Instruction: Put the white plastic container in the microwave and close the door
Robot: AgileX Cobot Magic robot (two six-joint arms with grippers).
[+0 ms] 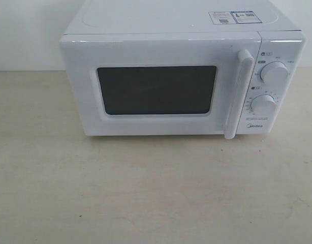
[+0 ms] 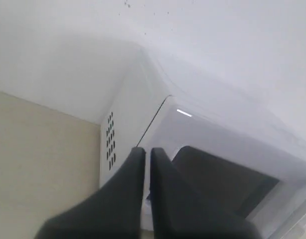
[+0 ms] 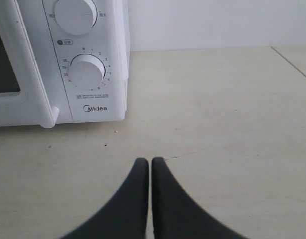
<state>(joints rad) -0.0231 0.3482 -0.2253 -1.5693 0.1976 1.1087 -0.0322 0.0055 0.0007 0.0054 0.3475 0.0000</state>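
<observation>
The white microwave (image 1: 171,30) stands at the back of the table with its door (image 1: 156,127) shut; the dark window and the vertical bar handle (image 1: 236,94) face the exterior camera. The white plastic container is out of view. Neither gripper shows in the exterior view. My left gripper (image 2: 147,149) is shut with nothing in it, off the microwave's (image 2: 128,107) vented left corner. My right gripper (image 3: 149,160) is shut and empty above the bare table, some way in front and to the right of the microwave's (image 3: 113,59) knob panel.
Two round knobs (image 1: 274,72) sit on the microwave's right panel. A beige table (image 1: 146,193) stretches in front of the microwave. A white wall (image 1: 24,30) stands behind.
</observation>
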